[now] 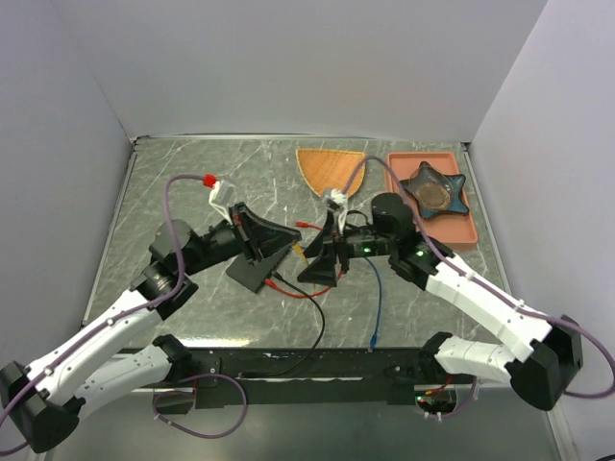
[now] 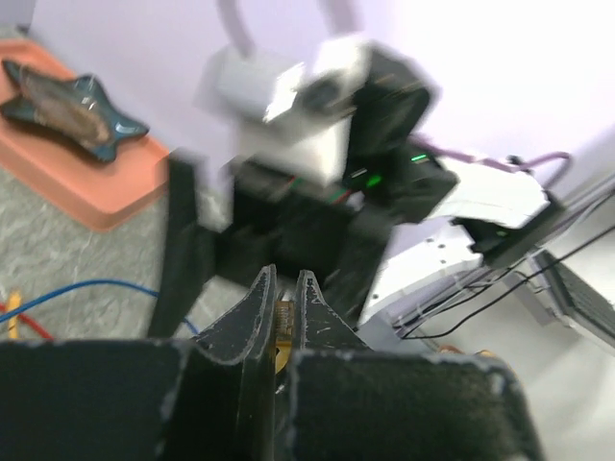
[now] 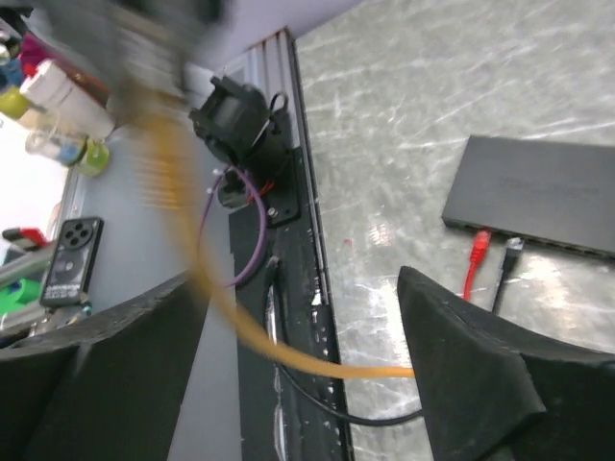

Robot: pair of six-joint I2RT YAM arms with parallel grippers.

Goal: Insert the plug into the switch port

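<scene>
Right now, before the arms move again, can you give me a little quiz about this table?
1. True or false: a red plug sits in the edge of the flat matte-black rectangular box.
2. What lies on the orange-pink plastic tray?
A. a dark star-shaped dish
B. a banana
C. a cup
3. Which claw, left or right, pinches a small yellowish piece?

Key
1. True.
2. A.
3. The left claw. The right claw gapes wide open.
</scene>
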